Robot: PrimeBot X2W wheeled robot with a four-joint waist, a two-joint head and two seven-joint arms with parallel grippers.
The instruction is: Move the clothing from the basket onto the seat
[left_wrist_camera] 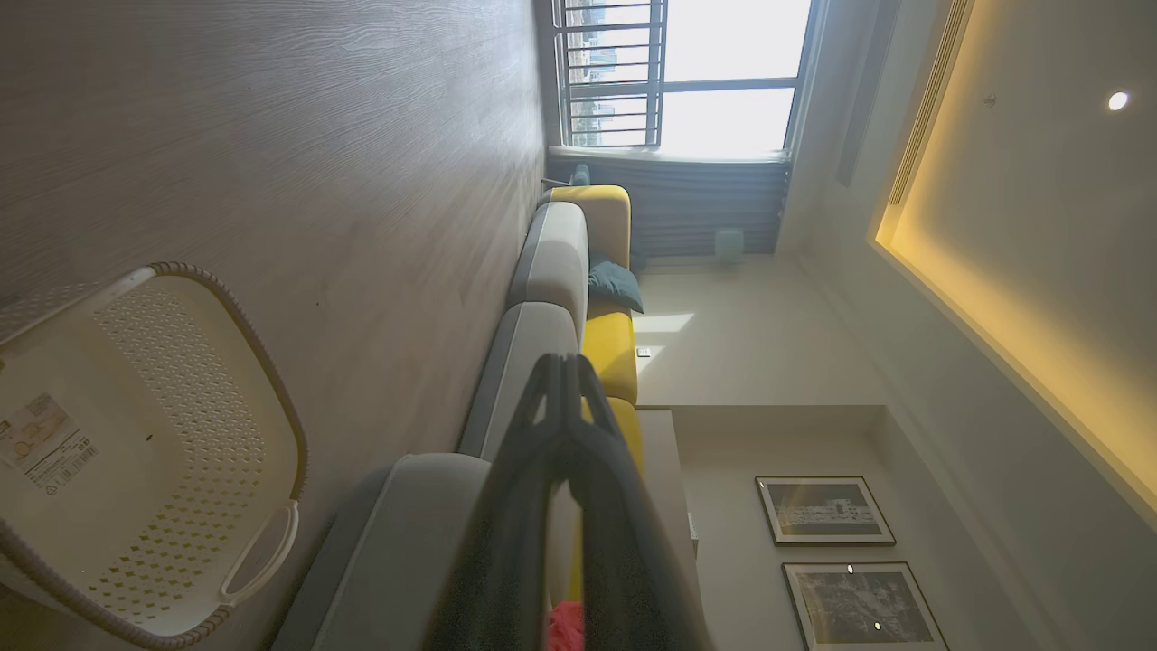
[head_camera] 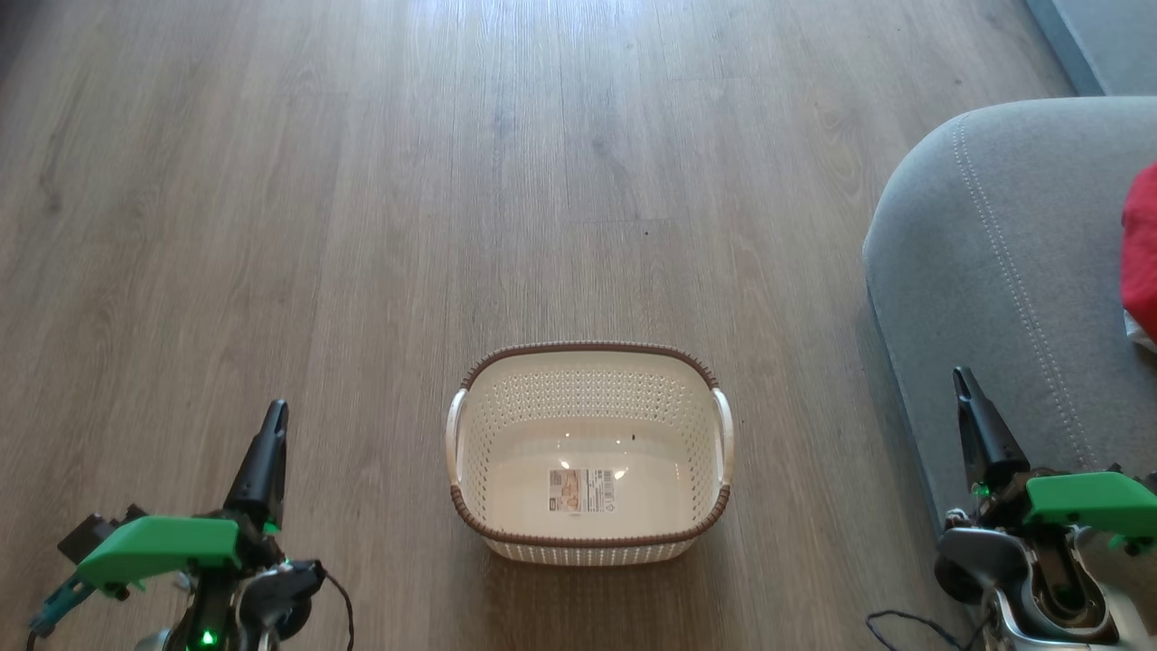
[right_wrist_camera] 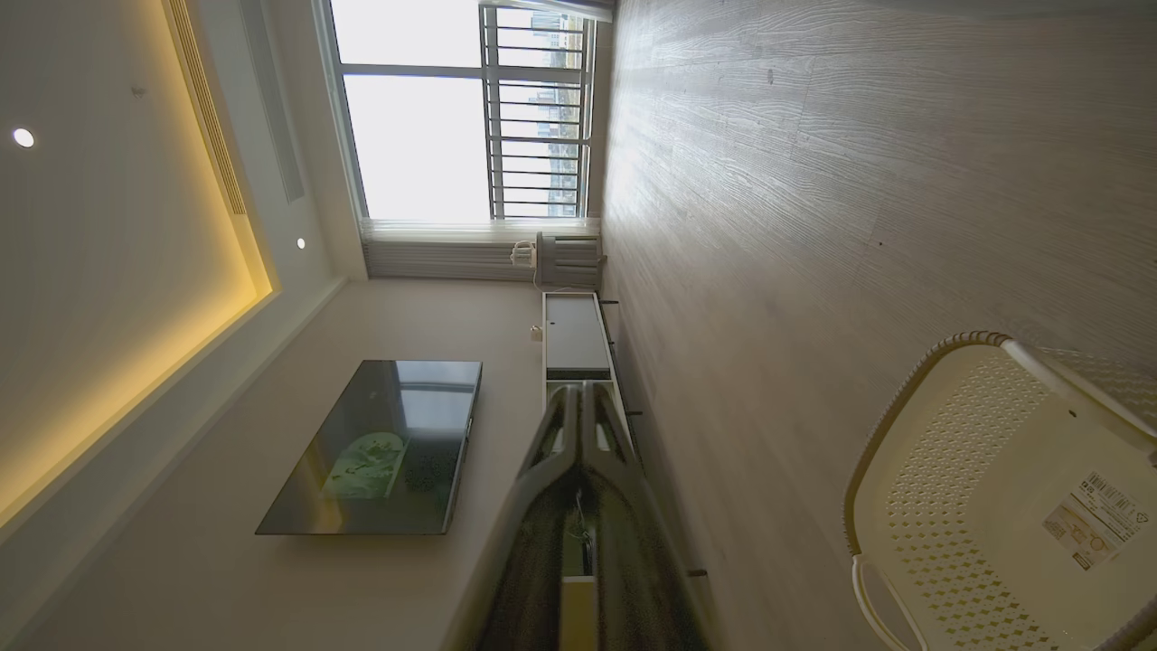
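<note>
Clothing lies on the seat at the far right of the head view. It is red cloth cut by the picture edge, well apart from the basket. The basket stands on the floor in the middle, with just its label sticker inside. The left gripper and the right gripper hang low at each side, fingers pressed together and holding nothing.

In the left wrist view the closed fingers point along the seat, with a bit of red near their base.

In the right wrist view the fingers are closed too, and the basket is to their right.

I judge the moving is done. A good finish is to check the basket corners and keep both arms away from the cloth, so nothing slides off the seat.
</note>
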